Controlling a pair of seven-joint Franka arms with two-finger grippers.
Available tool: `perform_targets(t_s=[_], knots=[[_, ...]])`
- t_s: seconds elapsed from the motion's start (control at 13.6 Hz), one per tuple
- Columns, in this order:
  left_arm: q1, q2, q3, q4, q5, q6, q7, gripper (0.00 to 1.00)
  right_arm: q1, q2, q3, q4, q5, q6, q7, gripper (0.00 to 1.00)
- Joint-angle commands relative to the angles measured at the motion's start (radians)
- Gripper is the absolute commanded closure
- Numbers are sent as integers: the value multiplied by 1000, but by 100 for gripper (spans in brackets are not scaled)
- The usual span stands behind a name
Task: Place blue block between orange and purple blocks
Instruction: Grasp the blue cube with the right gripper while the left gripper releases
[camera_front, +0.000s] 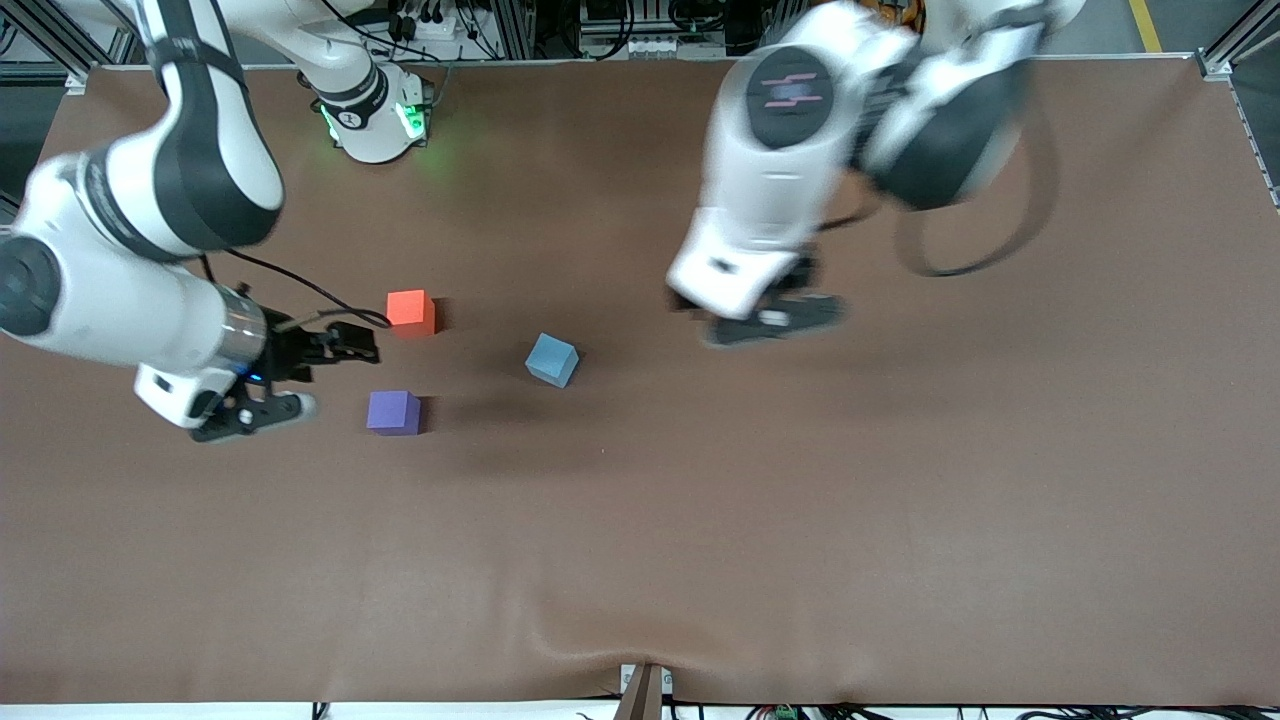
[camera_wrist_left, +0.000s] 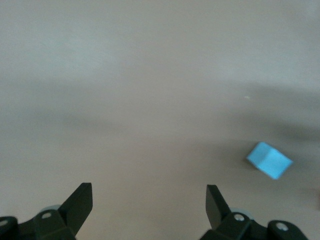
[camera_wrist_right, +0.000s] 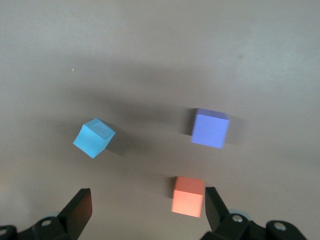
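Blue block (camera_front: 552, 359) lies apart from orange block (camera_front: 410, 311) and purple block (camera_front: 393, 412); both jaws open, empty

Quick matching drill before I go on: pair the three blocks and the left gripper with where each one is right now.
Things:
1. blue block
2. orange block
3. purple block
4. left gripper

Places:
A. nearest the front camera of the three blocks
B. up in the air, open, holding nothing
C. farthest from the front camera of the three blocks
D. alone, toward the left arm's end from the other two blocks

Pairs: 1-D, 2-C, 3-A, 4-B
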Motion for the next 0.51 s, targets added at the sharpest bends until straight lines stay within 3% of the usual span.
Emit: perform_targets(t_s=[0.0, 0.15, 0.44], knots=[[139, -110, -13, -87, 27, -53, 214, 0, 75, 95, -10, 19, 30, 72, 5, 0], [250, -202, -16, -163, 27, -50, 320, 0, 143, 149, -13, 13, 15, 201, 6, 0], [432, -365, -21, -318, 26, 4, 458, 0, 248, 186, -13, -11, -29, 234, 108, 0]])
